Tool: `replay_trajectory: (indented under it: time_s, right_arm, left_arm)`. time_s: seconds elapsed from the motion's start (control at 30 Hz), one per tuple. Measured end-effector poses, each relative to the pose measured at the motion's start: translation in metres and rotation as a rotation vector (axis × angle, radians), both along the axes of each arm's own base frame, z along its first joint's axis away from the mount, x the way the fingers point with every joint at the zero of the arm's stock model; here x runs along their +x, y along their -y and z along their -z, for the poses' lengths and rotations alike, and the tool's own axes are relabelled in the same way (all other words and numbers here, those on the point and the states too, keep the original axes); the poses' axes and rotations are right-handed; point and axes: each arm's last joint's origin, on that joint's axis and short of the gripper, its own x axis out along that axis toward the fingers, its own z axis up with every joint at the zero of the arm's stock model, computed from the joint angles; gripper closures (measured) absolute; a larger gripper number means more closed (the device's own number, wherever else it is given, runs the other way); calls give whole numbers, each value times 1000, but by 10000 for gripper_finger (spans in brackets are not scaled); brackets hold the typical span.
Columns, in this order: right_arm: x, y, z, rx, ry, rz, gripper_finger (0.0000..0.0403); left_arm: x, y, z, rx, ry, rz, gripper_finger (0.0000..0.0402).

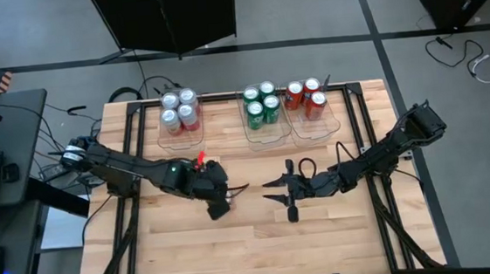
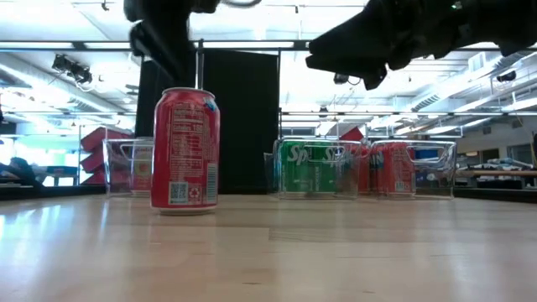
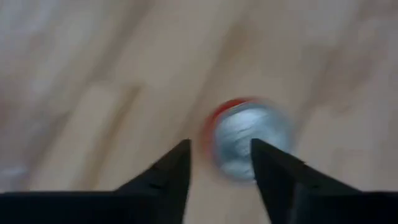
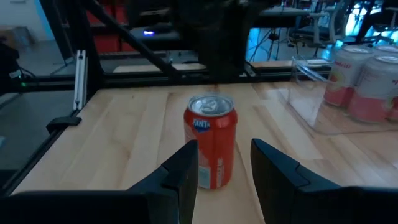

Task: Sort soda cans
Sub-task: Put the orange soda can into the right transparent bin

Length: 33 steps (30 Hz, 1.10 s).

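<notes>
One red soda can (image 2: 185, 149) stands upright on the table (image 1: 323, 236), directly below the left gripper (image 3: 219, 163), nearer than the right gripper (image 4: 224, 163). Both grippers are part-open, holding nothing.

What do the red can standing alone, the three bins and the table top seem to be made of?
Red can: probably thin metal, with a glossy printed red body and a bare silver top showing a pull tab in the right wrist view.
Bins: apparently clear hard plastic; the cans inside show through the walls.
Table top: light wood in joined strips, with visible grain and a smooth, slightly shiny finish.
</notes>
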Motion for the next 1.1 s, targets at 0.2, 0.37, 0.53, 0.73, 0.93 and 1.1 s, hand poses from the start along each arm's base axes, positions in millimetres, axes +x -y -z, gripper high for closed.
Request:
replay_trajectory:
  time_s: [0.2, 0.37, 0.53, 0.73, 0.93, 1.1]
  right_arm:
    - [27, -11, 6, -25, -21, -15, 270]
    - [58, -23, 3, -47, 1, -21, 270]
    - [85, -31, -8, -46, 26, -16, 254]
    - [113, -29, -21, -39, -42, 26, 177]
    - [142, -20, -26, -64, -274, 76, 86]
    - [159, -15, -29, -99, -415, 79, 43]
  left_arm:
    - [-25, -1, -16, 129, -65, -32, 378]
    - [-48, 1, -32, 223, 56, -66, 393]
    - [-73, 1, -40, 276, 182, -76, 398]
    - [-100, -3, -37, 317, 283, -83, 398]
    - [-114, -10, -23, 308, 311, -87, 398]
    - [-117, -11, -14, 312, 303, -86, 398]
